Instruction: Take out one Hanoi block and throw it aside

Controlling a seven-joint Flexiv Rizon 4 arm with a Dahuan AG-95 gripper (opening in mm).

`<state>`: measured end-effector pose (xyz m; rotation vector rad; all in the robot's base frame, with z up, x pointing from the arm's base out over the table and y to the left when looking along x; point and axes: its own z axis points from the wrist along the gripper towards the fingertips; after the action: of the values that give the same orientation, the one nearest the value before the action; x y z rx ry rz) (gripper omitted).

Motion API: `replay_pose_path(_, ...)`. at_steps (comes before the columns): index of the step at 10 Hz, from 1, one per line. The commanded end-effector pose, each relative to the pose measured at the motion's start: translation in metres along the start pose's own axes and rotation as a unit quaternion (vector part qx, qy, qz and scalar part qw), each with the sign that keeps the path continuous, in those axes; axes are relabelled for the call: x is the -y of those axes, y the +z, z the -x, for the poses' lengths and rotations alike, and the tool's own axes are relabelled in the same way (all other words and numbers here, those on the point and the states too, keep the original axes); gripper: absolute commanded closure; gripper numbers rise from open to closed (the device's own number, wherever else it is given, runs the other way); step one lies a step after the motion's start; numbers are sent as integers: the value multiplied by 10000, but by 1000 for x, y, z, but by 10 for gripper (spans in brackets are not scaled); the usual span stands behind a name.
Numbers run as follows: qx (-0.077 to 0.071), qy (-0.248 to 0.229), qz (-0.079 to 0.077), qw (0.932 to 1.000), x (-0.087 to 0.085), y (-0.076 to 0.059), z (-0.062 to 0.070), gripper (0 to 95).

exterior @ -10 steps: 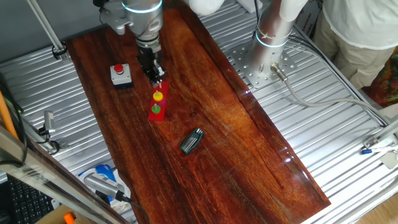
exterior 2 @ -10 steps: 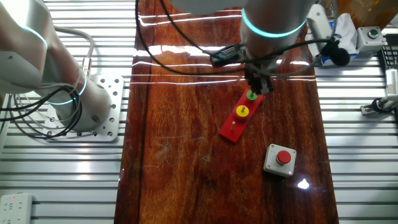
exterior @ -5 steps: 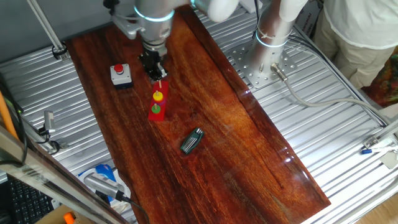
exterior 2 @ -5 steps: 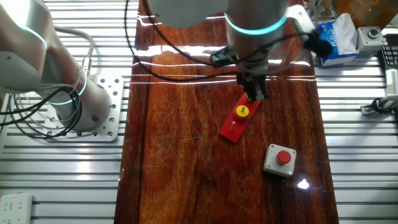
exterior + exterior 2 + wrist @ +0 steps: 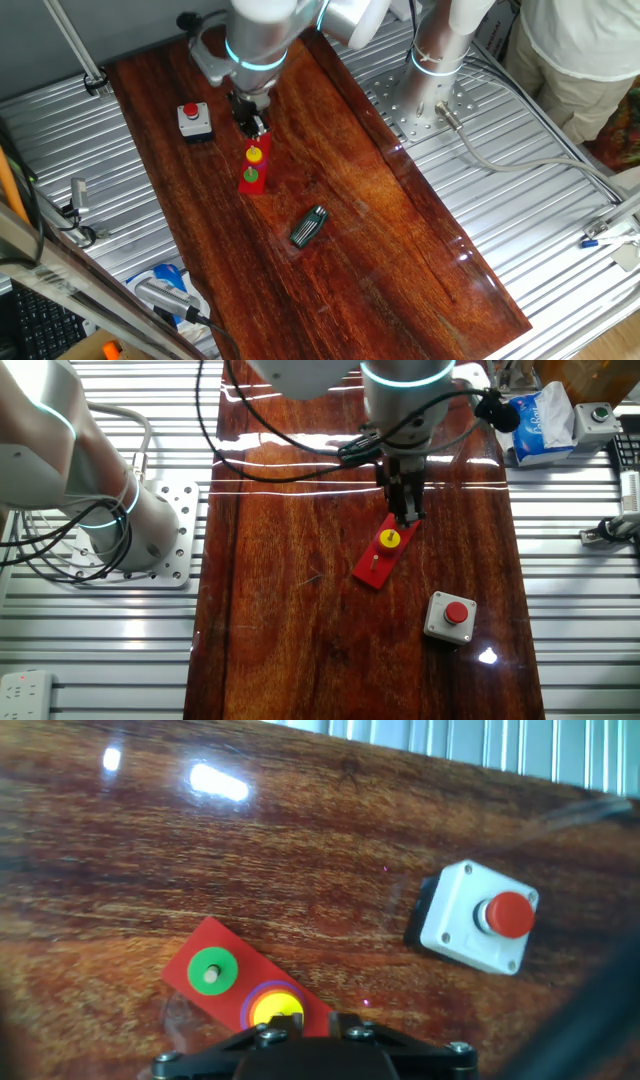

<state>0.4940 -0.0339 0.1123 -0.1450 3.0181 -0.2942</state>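
Note:
The Hanoi block [image 5: 272, 1008], a small yellow disc, sits on the middle peg of the red base [image 5: 205, 944], on a purple ring, with a green disc [image 5: 211, 971] beside it. It also shows in one fixed view [image 5: 255, 154] and in the other fixed view [image 5: 389, 539]. My gripper [image 5: 315, 1020] hangs above the base, close over the yellow disc. The jaws stand a narrow gap apart and hold nothing. The gripper shows in both fixed views [image 5: 254, 129] [image 5: 408, 514], where it hides the green disc in the second.
A grey box with a red push button [image 5: 475, 920] [image 5: 193, 118] [image 5: 449, 616] stands next to the base. A dark tool [image 5: 309, 226] lies on the wooden board [image 5: 380, 240]. My arm's base [image 5: 130, 530] stands on the metal table beside the board.
The gripper has come lower over the red base, and the arm above it has swung round. It now covers the green disc in the other fixed view. The discs have not moved.

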Motion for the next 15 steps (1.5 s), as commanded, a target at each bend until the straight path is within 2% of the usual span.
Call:
replay_pose_path(1, 339, -121, 505, 9981, 0, 8, -2, 570)
replay_pose_path(5, 353, 162, 409, 9984, -3, 18, -3, 570)
replay_pose_path(7, 338, 292, 413, 9981, -6, 29, -5, 570)
replay_pose_path(8, 362, 305, 372, 9982, -9, 37, -5, 570)
replay_pose_path(10, 481, 331, 381, 9976, -11, 43, -5, 570)
replay_pose_path(12, 524, 322, 398, 9973, -11, 46, -2, 570)
replay_pose_path(13, 546, 313, 438, 9971, -10, 47, 0, 380)
replay_pose_path(15, 593, 335, 491, 9965, -12, 51, 0, 380)
